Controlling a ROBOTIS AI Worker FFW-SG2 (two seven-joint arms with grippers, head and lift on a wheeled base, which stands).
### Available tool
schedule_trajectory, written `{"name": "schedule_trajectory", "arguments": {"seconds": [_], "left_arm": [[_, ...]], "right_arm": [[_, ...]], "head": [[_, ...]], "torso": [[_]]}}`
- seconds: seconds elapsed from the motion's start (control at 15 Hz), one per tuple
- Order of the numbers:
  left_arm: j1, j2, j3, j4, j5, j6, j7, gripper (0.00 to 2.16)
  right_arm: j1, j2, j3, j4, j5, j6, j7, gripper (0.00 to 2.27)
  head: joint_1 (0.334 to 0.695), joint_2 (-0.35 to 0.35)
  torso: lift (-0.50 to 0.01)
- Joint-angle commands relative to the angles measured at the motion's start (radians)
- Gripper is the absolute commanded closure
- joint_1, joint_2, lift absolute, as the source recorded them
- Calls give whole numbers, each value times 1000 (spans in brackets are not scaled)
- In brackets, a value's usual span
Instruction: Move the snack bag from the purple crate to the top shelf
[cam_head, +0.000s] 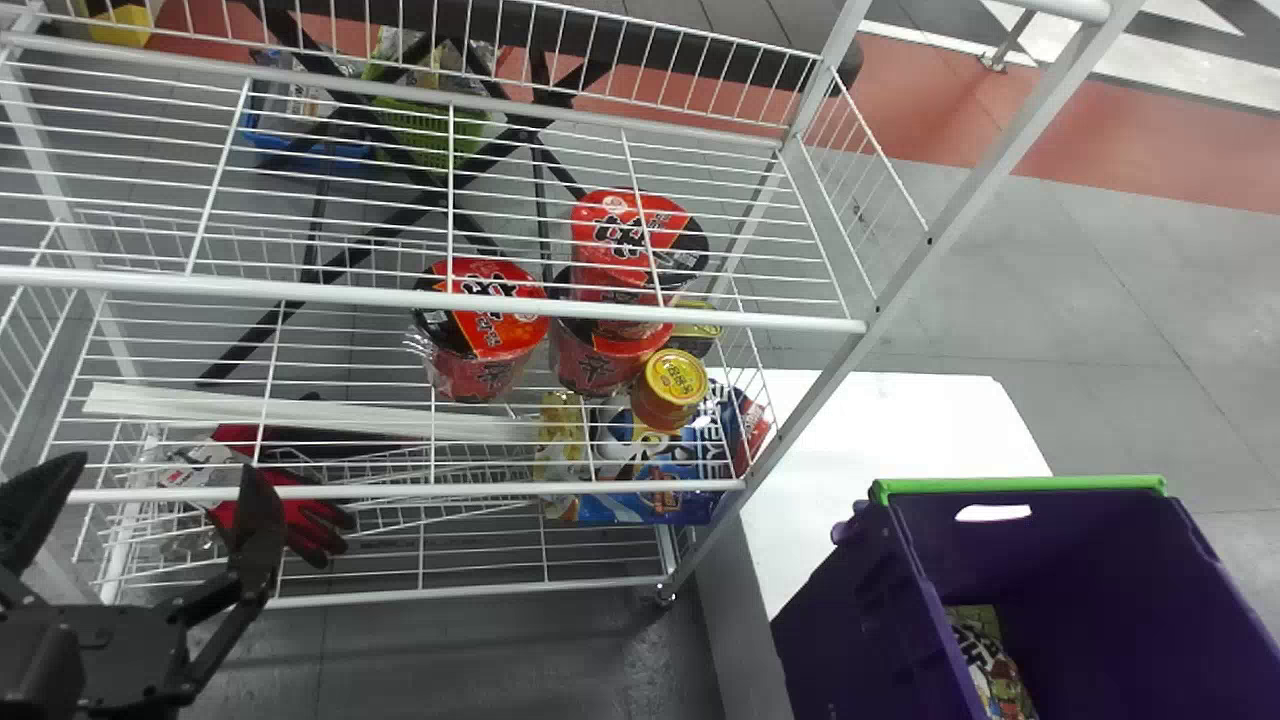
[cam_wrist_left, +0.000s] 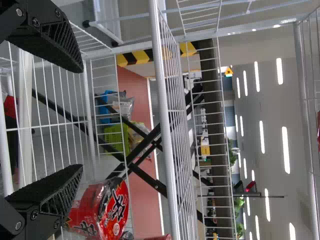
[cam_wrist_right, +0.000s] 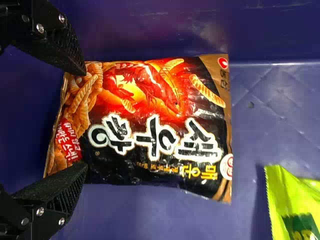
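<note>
Left gripper (cam_head: 160, 468) idle beside the shelving, fingers apart. Top shelf (cam_head: 350, 293): set down level, inside front edge. Purple crate (cam_head: 850, 625): snack bag (cam_wrist_right: 155, 125) flat on the floor, along one wall's foot. Right gripper (cam_wrist_right: 84, 119) spread at bag's end; best centre, sink low, squeeze softly, lift clear of rim.

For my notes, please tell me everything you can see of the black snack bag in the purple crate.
The snack bag is of shiny, lightly creased film, plump, seemingly sealed. Its front is black with tan ends, white lettering, a red shrimp and ridged snacks. It lies front up in the purple crate, apart from a green bag. The right gripper has open jaws around one end; contact is unclear.
</note>
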Motion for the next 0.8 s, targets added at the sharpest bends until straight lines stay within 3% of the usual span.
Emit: {"name": "schedule_trajectory", "arguments": {"seconds": [0.0,0.73], "left_arm": [[-14,0,0,9,13,-1,-7,151],[-25,0,17,17,28,-1,-22,151]], "right_arm": [[2,25,-23,11,-20,-67,-14,194],[-15,34,10,53,-17,-91,-94,215]], "head": [[695,-350],[695,-350]], "torso": [[-448],[-448]]}}
